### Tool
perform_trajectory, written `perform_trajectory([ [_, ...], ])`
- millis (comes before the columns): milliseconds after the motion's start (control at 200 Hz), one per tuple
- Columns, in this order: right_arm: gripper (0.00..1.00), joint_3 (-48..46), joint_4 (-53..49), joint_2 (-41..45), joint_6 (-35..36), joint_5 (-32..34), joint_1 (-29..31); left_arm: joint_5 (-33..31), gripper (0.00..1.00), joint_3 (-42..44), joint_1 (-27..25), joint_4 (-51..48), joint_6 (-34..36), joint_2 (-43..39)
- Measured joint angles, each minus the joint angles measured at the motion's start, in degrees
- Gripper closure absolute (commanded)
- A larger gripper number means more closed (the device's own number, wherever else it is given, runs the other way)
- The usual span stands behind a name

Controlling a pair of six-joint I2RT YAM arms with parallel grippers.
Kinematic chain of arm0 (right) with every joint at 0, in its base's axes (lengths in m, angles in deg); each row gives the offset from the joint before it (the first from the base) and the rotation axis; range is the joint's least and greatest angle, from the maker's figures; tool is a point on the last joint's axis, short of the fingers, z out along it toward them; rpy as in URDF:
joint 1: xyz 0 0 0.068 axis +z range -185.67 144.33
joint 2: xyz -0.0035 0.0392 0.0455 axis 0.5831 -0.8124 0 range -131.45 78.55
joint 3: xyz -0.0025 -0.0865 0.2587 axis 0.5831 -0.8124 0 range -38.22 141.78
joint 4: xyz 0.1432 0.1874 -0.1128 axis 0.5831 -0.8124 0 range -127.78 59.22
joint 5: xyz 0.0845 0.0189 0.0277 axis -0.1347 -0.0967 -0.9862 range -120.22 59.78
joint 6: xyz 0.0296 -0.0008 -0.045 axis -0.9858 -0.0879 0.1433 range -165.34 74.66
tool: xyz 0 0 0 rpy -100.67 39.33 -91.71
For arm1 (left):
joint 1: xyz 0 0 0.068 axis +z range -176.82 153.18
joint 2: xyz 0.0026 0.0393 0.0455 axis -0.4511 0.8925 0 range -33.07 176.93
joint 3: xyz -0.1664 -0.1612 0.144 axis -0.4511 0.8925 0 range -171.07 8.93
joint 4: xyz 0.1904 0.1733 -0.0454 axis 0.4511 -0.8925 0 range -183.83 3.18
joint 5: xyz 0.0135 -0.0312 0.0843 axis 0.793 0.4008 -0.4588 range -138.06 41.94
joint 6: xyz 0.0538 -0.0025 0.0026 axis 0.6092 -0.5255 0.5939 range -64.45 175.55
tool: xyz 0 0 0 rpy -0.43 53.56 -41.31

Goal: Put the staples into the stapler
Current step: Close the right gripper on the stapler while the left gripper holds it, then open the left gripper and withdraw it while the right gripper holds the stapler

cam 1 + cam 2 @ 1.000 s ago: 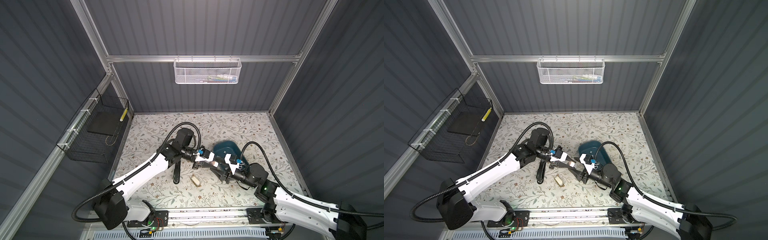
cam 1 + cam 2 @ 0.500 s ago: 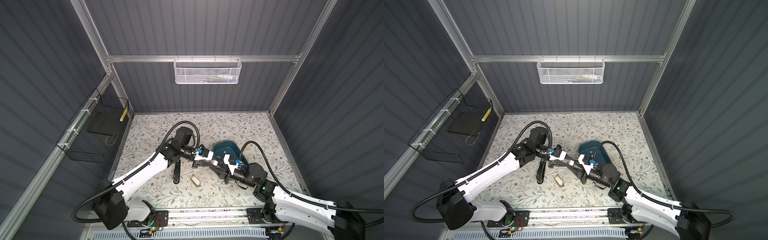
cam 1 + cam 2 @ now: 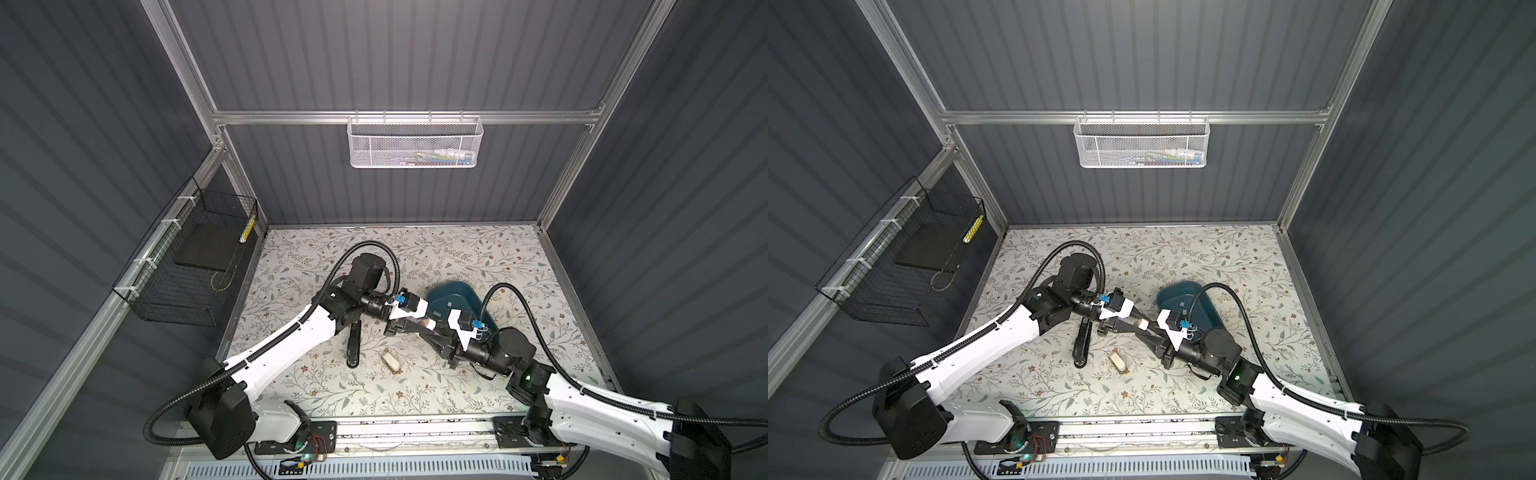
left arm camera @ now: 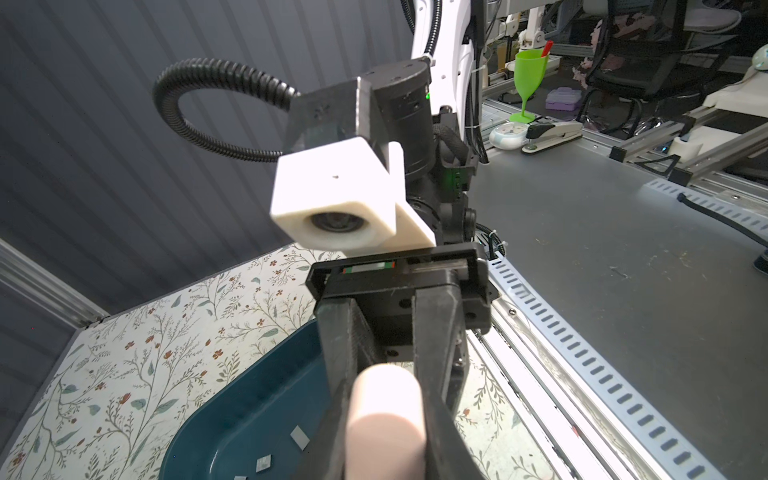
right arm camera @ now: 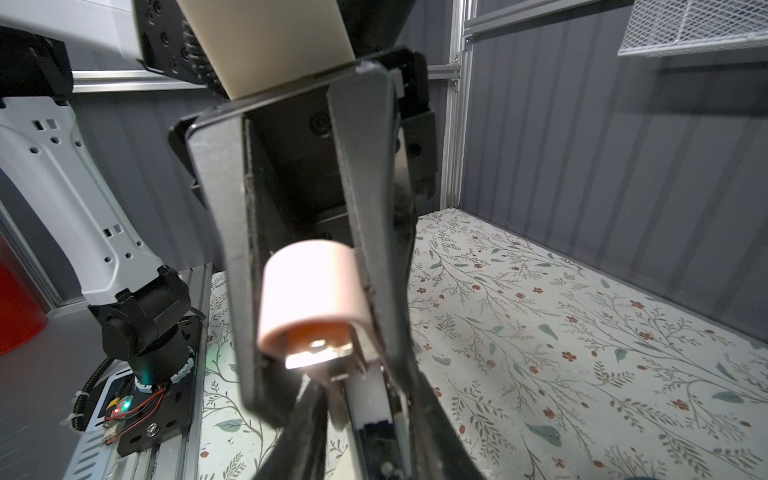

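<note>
Robotics lab: an aluminium frame (image 3: 407,117) and grey panel walls (image 3: 374,54) enclose the cell; beyond the right pincer (image 4: 386,407), an open bench (image 4: 602,249), office chairs (image 4: 648,50) and more rails (image 4: 673,137).

Cream tabletop sheet (image 3: 478,257): printed grey-green leafy sprigs, small rust-brown flowers. Dark teal oval plastic tray (image 4: 249,399), plain. Silver-grey flat metal staple strips (image 4: 299,437). Pale pink round-ended plastic stapler (image 5: 311,291), bright metal plate at end. My left arm (image 3: 291,345), my right arm (image 3: 602,411): white shells, black joints. White mesh wall basket (image 3: 415,143); black wire side basket (image 3: 178,291).
</note>
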State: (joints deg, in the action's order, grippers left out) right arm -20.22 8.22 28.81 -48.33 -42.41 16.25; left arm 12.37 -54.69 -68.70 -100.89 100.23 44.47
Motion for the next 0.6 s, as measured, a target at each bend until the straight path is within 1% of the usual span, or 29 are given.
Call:
perform_trajectory([
  [110, 0.80, 0.0, -0.1, 0.0, -1.5, 1.2, 0.1, -1.3, 0.70, 0.0, 0.1, 1.1, -0.6, 0.0],
  [255, 0.81, 0.5, -0.9, -0.4, -3.1, 2.3, 0.3, -2.3, 0.59, 0.0, 0.2, 1.8, -1.0, 0.0],
  [320, 0.82, 0.7, -1.0, -0.7, -3.9, 3.1, 0.3, -2.5, 0.52, 0.0, 0.2, 2.2, -1.1, 0.0],
  [375, 0.82, 0.9, -1.2, -0.9, -4.5, 4.1, 0.3, -2.6, 0.48, 0.0, 0.3, 2.7, -1.8, 0.0],
  [485, 0.83, 1.5, -2.8, -1.7, -5.7, 6.2, 0.3, -3.4, 0.43, 0.3, 0.3, 4.0, -3.0, 0.0],
  [600, 0.83, 2.6, -4.5, -3.0, -6.8, 8.5, 0.3, -4.0, 0.42, 0.5, 1.0, 5.2, -4.7, 0.0],
])
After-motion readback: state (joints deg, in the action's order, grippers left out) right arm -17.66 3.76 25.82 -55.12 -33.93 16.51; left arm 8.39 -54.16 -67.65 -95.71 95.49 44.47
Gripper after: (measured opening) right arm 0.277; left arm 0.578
